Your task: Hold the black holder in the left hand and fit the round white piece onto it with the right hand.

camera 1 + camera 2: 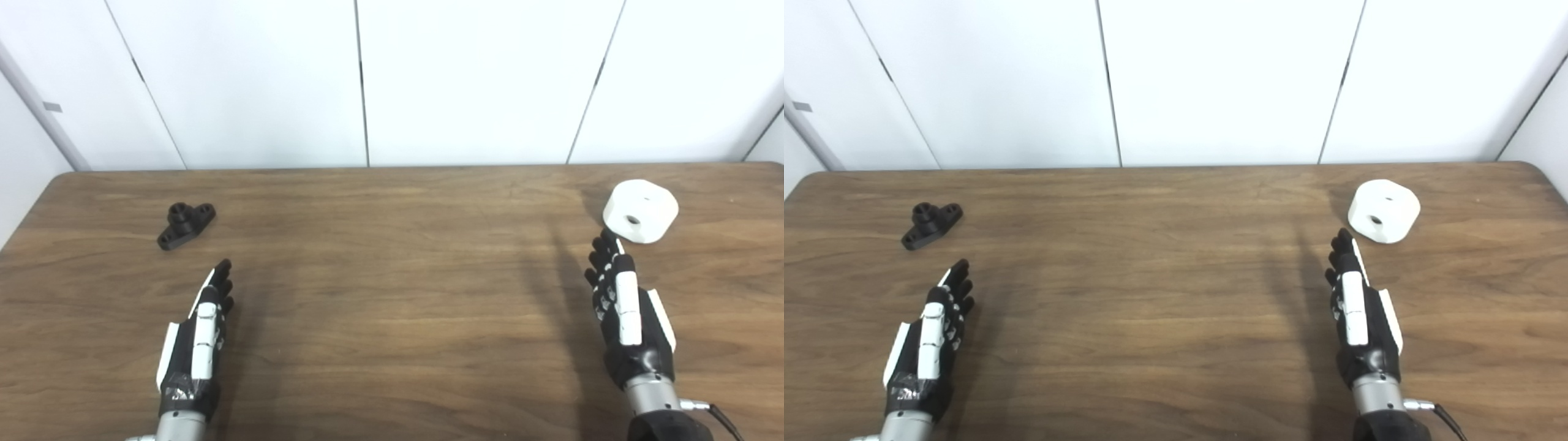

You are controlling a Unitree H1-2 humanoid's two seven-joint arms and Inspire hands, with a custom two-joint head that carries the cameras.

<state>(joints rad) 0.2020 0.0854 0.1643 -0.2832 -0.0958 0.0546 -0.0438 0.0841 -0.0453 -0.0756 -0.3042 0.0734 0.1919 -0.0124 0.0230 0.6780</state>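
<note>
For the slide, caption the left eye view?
Both hands open: left hand near black holder, right hand near round white piece.

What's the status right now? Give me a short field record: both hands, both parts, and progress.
left hand: open, empty, short of the holder
right hand: open, empty, fingertips close to the white piece
black holder: lying on the table, far left
round white piece: on the table, far right, hole visible
progress: nothing grasped, parts apart
</note>
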